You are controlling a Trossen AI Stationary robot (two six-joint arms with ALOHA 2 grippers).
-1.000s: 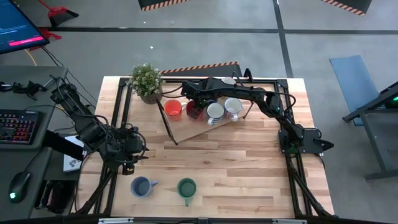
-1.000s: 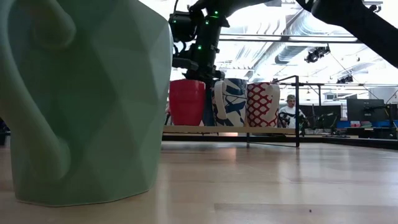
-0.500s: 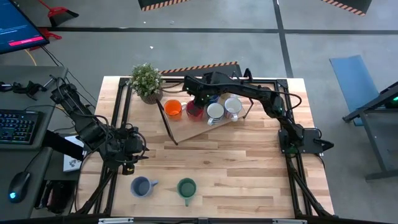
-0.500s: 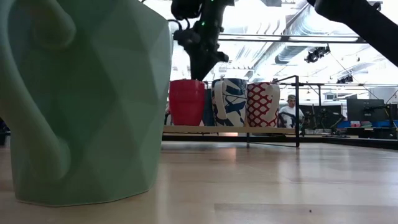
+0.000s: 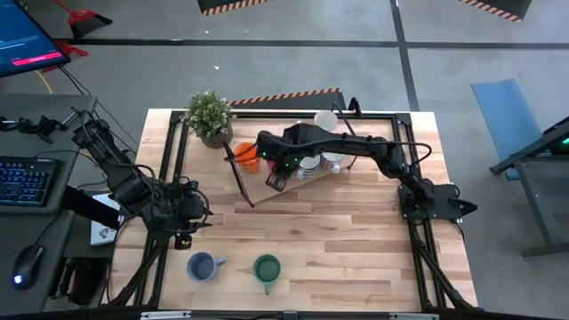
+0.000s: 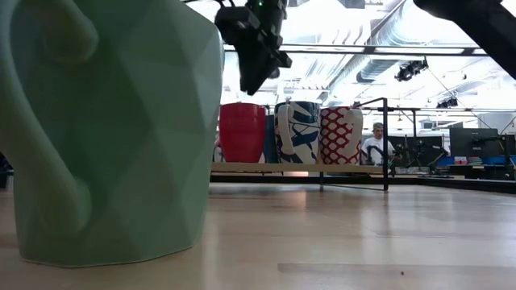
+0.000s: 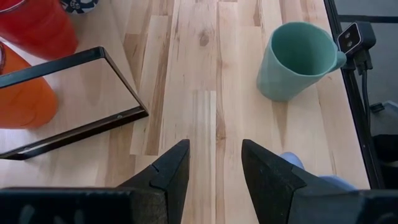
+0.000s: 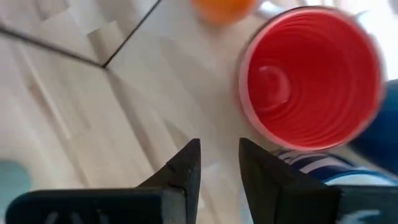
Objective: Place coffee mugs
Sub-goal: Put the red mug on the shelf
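Near edge of the surface [image 5: 338,240]: grey-blue mug [image 5: 202,266] and green mug [image 5: 267,268] stand side by side, apart, both upright. Left gripper [image 5: 203,216] is held high at the left side, fingers [image 7: 168,171] parted, holding nothing. Farther back, a low board in a black frame [image 5: 242,185] carries the rest: orange mug [image 5: 248,154], red mug [image 6: 243,131], and two patterned white mugs, one blue-marked [image 6: 298,133], one red-marked [image 6: 341,135], in a tight row. Right gripper [image 5: 276,180] hangs above the board's front edge just clear of the red mug, fingers [image 8: 183,168] slightly apart, empty. Potted plant [image 5: 211,116] at the far left corner; another pale mug [image 5: 325,120] at the far edge.
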